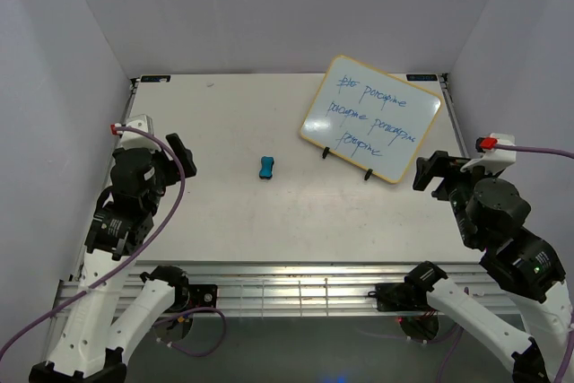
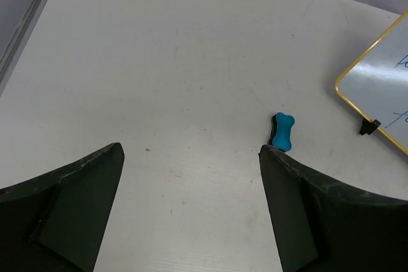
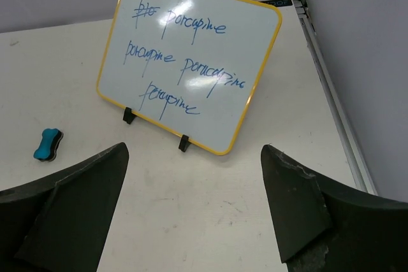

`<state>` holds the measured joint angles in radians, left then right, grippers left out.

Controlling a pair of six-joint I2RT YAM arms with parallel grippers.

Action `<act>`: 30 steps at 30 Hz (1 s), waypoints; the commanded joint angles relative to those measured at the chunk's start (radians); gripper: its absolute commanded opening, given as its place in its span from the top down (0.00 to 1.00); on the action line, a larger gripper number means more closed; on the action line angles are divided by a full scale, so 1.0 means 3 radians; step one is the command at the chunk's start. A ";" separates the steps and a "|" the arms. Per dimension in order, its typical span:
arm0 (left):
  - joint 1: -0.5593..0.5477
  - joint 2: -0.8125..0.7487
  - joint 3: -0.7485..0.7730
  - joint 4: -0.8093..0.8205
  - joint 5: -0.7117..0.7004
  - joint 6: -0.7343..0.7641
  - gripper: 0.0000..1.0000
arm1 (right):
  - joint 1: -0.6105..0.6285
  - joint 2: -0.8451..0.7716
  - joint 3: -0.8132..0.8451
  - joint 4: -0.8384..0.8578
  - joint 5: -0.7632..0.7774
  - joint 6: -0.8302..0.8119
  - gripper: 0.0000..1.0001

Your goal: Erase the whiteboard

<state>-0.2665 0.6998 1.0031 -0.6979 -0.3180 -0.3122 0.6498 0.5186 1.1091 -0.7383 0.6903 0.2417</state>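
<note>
The whiteboard (image 1: 371,117) stands tilted on small black feet at the back right of the table, yellow-framed, with several lines of blue handwriting. It fills the upper part of the right wrist view (image 3: 191,62), and its corner shows in the left wrist view (image 2: 382,87). The small blue eraser (image 1: 267,168) lies on the table near the middle, left of the board; it also shows in the left wrist view (image 2: 282,133) and the right wrist view (image 3: 48,144). My left gripper (image 1: 182,155) is open and empty, left of the eraser. My right gripper (image 1: 429,171) is open and empty, just right of the board's near corner.
The white table (image 1: 224,132) is walled by white panels at the back and both sides. A metal rail (image 1: 287,286) runs along the near edge by the arm bases.
</note>
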 commanded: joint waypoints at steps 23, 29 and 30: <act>-0.0017 0.0342 -0.0792 0.0465 -0.0127 -0.0555 0.02 | -0.2125 0.2887 0.0863 0.1525 -0.3104 -0.0376 0.10; -0.0017 0.0388 -0.0797 0.0501 0.0093 -0.0437 0.02 | -0.2340 0.3546 0.1328 0.1786 -0.2945 -0.0957 0.10; -0.0017 0.0377 -0.0802 0.0506 0.0114 -0.0432 0.02 | -0.2401 0.3639 0.1517 0.1720 -0.2950 -0.1050 0.10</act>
<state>-0.2680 0.8257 0.7578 -0.5735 -0.3214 -0.4591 -0.0269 1.5452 1.4475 -0.2836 -0.1665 0.0456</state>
